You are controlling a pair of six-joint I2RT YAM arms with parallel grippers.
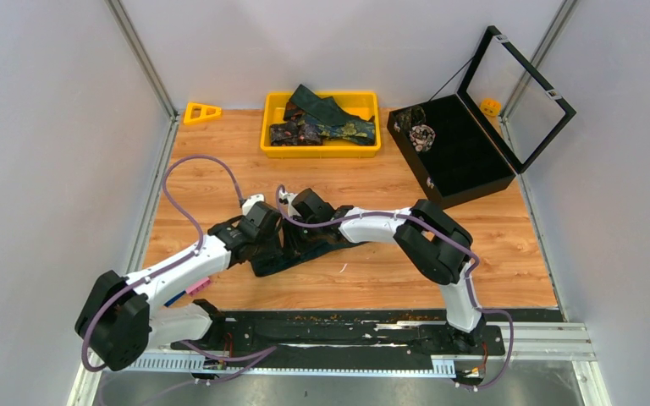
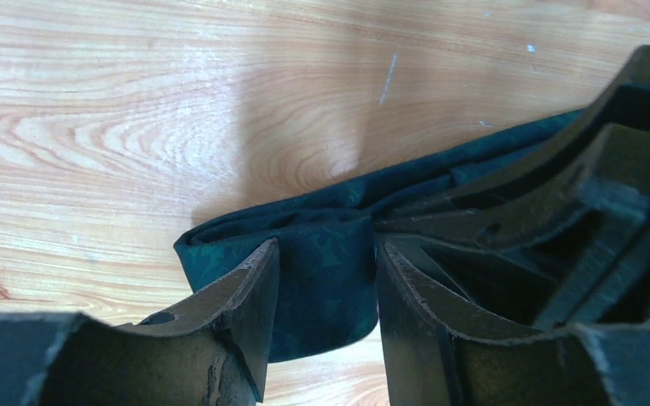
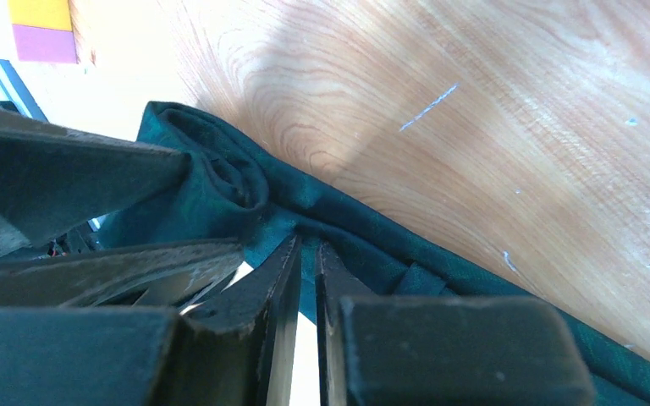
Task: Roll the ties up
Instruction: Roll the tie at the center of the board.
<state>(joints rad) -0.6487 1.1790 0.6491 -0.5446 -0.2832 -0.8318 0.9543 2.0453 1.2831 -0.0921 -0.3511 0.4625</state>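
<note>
Table (image 1: 372, 182): pale wood-grain board, glossy, with a few short white scratches showing in both wrist views. Plain grey walls (image 1: 51, 127) close it in on three sides, with bare metal frame posts (image 1: 140, 55) in the back corners. A black mounting plate (image 1: 347, 326) runs along the near edge under your two arm bases. At the far edge, centre, sits a yellow tray (image 1: 322, 150) of hard plastic, rectangular and shallow, with patterned ties (image 1: 326, 118) heaped loosely in it: dark cloth with gold markings, one end draped over the back rim. A small yellow triangular piece (image 1: 201, 112) lies just left of the tray. At far right is a black case (image 1: 465, 161), square and rigid, its clear lid (image 1: 516, 85) hinged up and leaning back. Your work piece, the teal tie (image 1: 272, 262), lies on the bare wood at mid-table between the arms, well apart from tray and case. It is dark green-blue, soft, with a faint mottled weave. Your left gripper (image 2: 326, 254) straddles the end that has been turned over on itself. The fingers (image 2: 245, 296) are black, matte and chipped at the edges, and both are moving apart to let go of the folded cloth. Your right gripper (image 3: 306, 249) is just beside it, jaws drawn nearly together and pinching a thin fold of the same tie. A loose coil of fabric shows left of that pinch, and the strip trails off to lower right, flat on the wood.
</note>
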